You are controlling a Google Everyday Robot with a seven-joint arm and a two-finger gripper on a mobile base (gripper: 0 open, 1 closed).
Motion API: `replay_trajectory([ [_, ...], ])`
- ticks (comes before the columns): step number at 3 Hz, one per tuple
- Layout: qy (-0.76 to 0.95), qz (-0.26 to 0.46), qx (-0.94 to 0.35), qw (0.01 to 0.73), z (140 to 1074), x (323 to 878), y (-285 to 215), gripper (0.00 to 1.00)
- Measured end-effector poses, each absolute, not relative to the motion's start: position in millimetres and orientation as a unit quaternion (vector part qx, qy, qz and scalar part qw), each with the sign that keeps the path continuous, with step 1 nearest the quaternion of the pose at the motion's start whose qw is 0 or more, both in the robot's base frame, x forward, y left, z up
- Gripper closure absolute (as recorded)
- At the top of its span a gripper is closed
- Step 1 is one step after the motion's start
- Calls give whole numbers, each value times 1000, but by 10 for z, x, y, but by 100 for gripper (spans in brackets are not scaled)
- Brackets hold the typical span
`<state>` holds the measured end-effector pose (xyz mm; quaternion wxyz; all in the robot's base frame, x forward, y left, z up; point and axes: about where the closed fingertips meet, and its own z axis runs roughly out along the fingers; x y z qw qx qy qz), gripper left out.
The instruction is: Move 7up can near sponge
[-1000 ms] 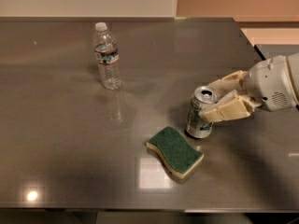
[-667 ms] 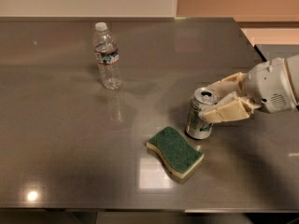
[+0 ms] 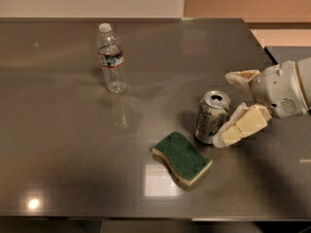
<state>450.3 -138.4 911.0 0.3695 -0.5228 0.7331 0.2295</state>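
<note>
Since can (image 3: 212, 116) stands upright on table (image 3: 73, 154) just beside sponge (image 3: 182, 158), at its 1 o'clock, placement looks done. Pincer (image 3: 222, 108) at can's 3 o'clock, spread wide, lower finger against base: retreat straight toward 3, avoid tipping.

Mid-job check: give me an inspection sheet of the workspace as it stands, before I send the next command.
Surface: dark glossy table, light glare spots, no spills seen.
Job's things: 7up can upright, close behind the sponge, seemingly not touching; sponge lies flat, green side up.
Clutter: water bottle upright, capped, far from both.
Grippers: gripper beside the can, open; lower finger near the can's base, contact unclear.
Cables: nothing seen.
Surroundings: pale wall behind the table; orange-brown panel and another dark surface at right.
</note>
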Motion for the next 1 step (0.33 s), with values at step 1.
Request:
replay_trajectory([
  [1, 733, 229, -523, 370, 9110, 4503, -1384, 0],
])
